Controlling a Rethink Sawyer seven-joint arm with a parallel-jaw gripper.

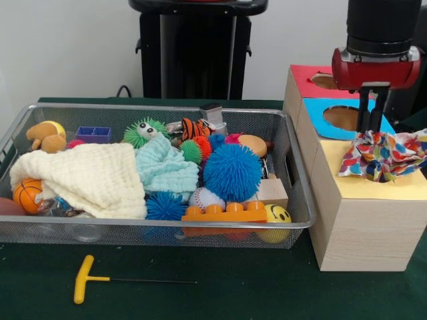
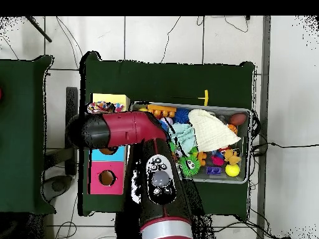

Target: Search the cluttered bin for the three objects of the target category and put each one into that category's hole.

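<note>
Pincer [image 1: 372,127]: closed narrow on the patterned cloth [image 1: 381,155], right of frame.
Cloth: draped over the yellow hole [image 1: 373,179].

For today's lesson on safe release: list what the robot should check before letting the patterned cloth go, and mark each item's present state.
1. Hand is above the yellow-topped box: ok.
2. Patterned cloth sits over the yellow hole: ok, it covers it.
3. Cloth fully inside the hole: not ok, most lies bunched on top.
4. Hand has a firm hold on the cloth: cannot tell.
5. Blue hole and red hole are uncovered: ok.
</note>
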